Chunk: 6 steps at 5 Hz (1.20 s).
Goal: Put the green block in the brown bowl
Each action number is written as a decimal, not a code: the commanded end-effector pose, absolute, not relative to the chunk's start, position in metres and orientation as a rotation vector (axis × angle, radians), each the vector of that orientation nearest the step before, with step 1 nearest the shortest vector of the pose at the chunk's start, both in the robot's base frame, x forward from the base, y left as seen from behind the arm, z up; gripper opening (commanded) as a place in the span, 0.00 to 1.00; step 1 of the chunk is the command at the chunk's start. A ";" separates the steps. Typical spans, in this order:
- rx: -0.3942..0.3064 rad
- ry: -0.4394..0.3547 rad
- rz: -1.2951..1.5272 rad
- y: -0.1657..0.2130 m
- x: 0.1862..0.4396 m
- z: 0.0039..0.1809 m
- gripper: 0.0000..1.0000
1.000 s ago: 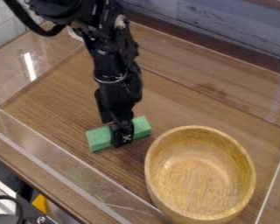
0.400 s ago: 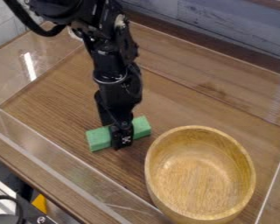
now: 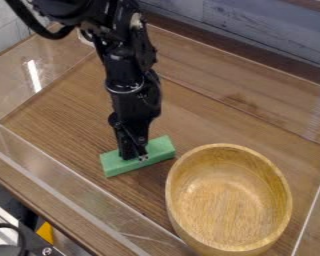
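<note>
Wood-grain bench [image 3: 243,110], walled by clear plastic panels on its near and left edges, carries all items observed; only one camera view is supplied.

Camera view: the black robot arm descends from the upper left and its gripper [image 3: 133,153] points straight down onto the small flat matte-green rectangular block [image 3: 136,160]. The jaws stand narrow, drawn in over the block across its short width; the fingertips sit at the block's top face, not its sides, so the block is judged not gripped; it lies flat on the bench and is not lifted.

The block lies toward the near edge of the bench, left of centre. Its long axis runs from lower left to upper right, roughly along the near edge with a slight tilt. The jaws are at its top face at about mid-length.

The large round light-brown wooden bowl [image 3: 231,240] with thick rim stands at the near right corner. Its left rim is just beside the block's right end; contact cannot be confirmed.

Judgement: the coming move is to open the jaws and set them around the block, then lift, then travel right and slightly toward the near edge. The block must clear the bowl's rim. Open bench lies behind and to the left; the near wall panel stands close.
</note>
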<state>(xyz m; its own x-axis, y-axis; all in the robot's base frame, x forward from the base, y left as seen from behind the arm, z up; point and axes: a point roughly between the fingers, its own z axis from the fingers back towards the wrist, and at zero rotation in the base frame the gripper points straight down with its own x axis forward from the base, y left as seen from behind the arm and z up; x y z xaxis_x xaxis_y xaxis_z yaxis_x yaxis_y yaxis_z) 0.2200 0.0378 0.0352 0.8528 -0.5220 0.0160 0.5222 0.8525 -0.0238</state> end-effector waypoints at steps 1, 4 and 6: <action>-0.014 -0.076 -0.516 0.043 0.233 0.060 0.00; -0.017 -0.073 -0.515 0.042 0.235 0.057 1.00; -0.011 -0.058 -0.521 0.039 0.235 0.043 1.00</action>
